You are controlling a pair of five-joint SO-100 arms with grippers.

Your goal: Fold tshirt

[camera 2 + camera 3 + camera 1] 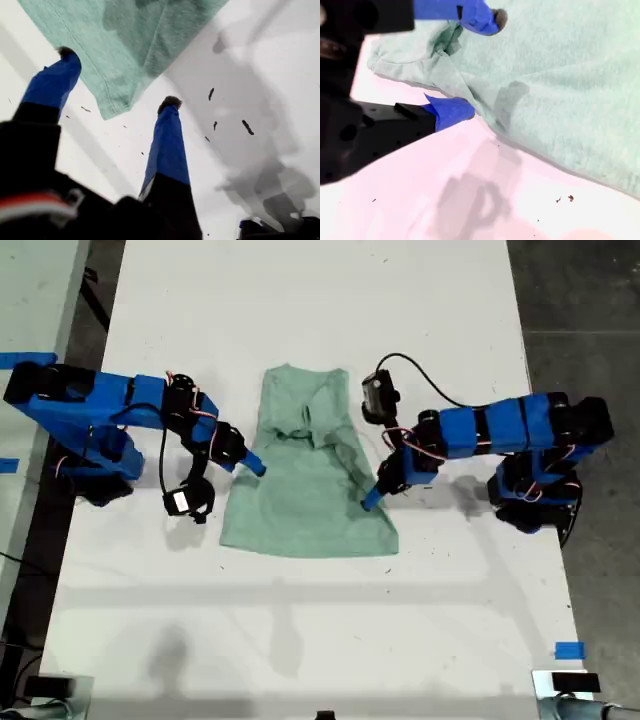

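Tshirt (305,480): flat on the table (300,640), midway between the two arms, sides turned in only at the collar end, hem still wide, collar end toward the far edge in the exterior view.
Why there: central, so each arm can reach one long edge; judged ready for a lengthwise fold.
Arms: one at the exterior view's left (120,415), one at its right (500,430), each tip at a shirt edge; which is first, not clear from the wrist views.
My first gripper (117,77): wide open, straddling a hemmed corner; one fingertip (65,52) on the cloth, the other on bare table just beside it. Nothing pinched.
My second gripper (482,64): also spread, a rumpled edge fold lying between the jaws; upper fingertip (495,20) over the cloth, lower one at the edge. Not clenched.
Stage: grasps set up, not yet closed.
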